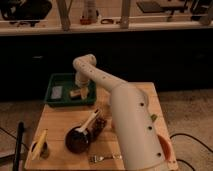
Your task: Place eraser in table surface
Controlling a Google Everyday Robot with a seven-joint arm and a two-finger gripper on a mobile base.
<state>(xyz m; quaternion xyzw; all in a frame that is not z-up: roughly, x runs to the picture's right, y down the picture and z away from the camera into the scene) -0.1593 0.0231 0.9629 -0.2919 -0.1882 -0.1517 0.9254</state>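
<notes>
The eraser (76, 93) is a small tan block lying inside the green tray (51, 80) at the table's far left. My gripper (81, 87) hangs down from the white arm's wrist (84, 64) into the tray, right above and at the eraser. Whether it touches the eraser I cannot tell. The table surface (55, 125) is pale wooden planks in front of the tray. My white arm (131, 125) covers much of the table's right half.
A flat grey-blue pad (57, 91) lies in the tray's left part. On the table stand a dark bowl (76, 141) with a white spoon (90, 121), a fork (103, 158), a banana (39, 145) and an orange object (163, 145) beside the arm.
</notes>
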